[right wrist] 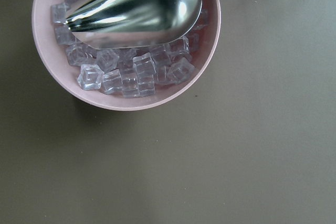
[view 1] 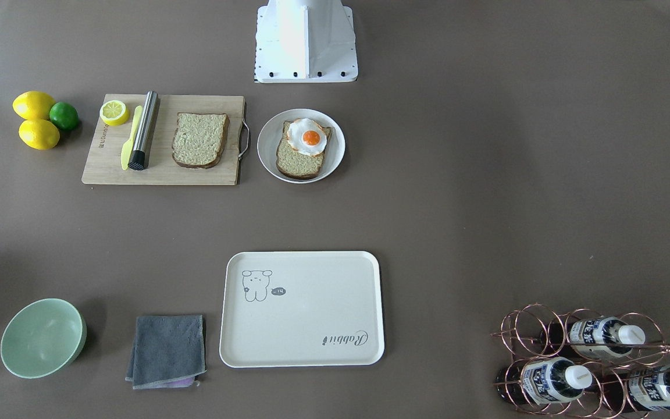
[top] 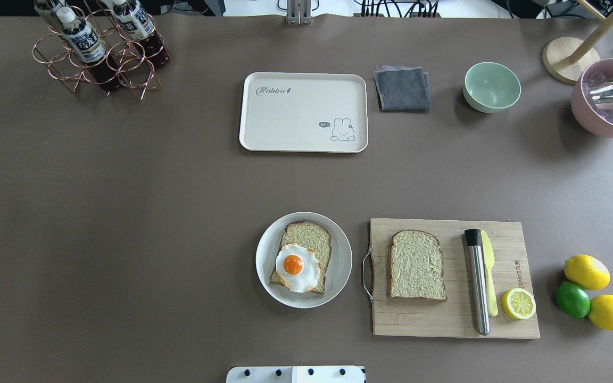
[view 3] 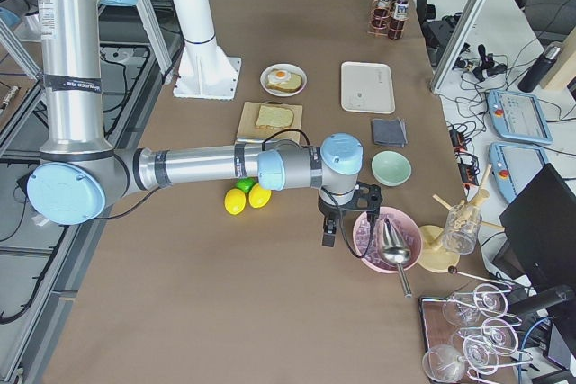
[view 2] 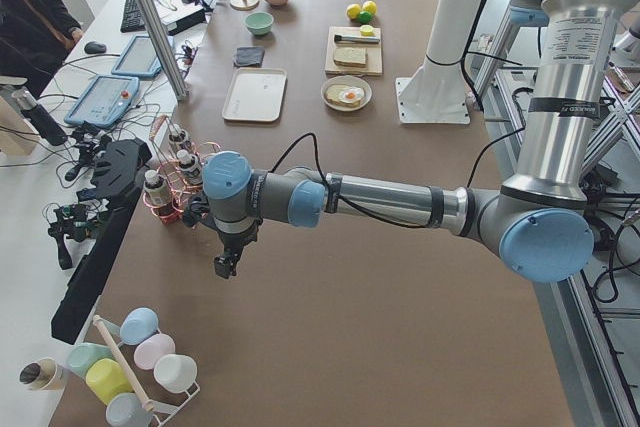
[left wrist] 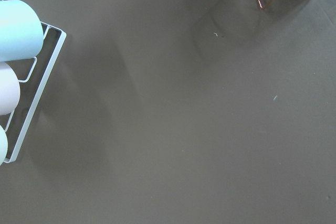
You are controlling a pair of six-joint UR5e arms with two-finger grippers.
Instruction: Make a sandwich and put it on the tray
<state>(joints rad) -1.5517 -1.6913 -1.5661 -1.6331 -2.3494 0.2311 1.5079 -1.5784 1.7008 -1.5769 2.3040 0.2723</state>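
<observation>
clock: read in overhead view, 12 = far edge, robot base at 6.
plate (top: 341,266): round, grey, closest to base, at its 12. Holds 1 bread slice (top: 312,236) lying flat w/ toy egg (top: 297,267) on its near half, egg uncovered.
board (top: 508,322): wooden, just at plate's 3, metal handle twd plate. Carries second slice (top: 417,265) flat, steel muddler (top: 478,287), yellow knife (top: 489,276) alongside muddler, lemon half (top: 519,304) cut side up.
fruit: 2 lemons (top: 586,272) + lime (top: 572,299) bunched on bench (top: 125,213) at board's 3.
tray (top: 296,117): cream, at plate's 12, well apart from both slices. Surface shows only rabbit drawing + "Rabbit" script.
cloth (top: 402,88): grey, folded, just at tray's 3.
green bowl (top: 491,86): at cloth's 3, inside plain green.
pink bowl (top: 586,119): far corner, at 2. Ice cubes (right wrist: 131,77) inside, steel scoop (right wrist: 136,6) resting on them.
wire rack (top: 125,64): copper, far corner, at 10. Holds dark drink bottles (top: 83,40) w/ white caps.
left tool (view 2: 227,265): hangs over bare bench near wire rack, pointing down. Fingers wide apart.
right tool (view 3: 331,233): hangs just beside pink bowl, pointing down. Fingers wide apart too.
</observation>
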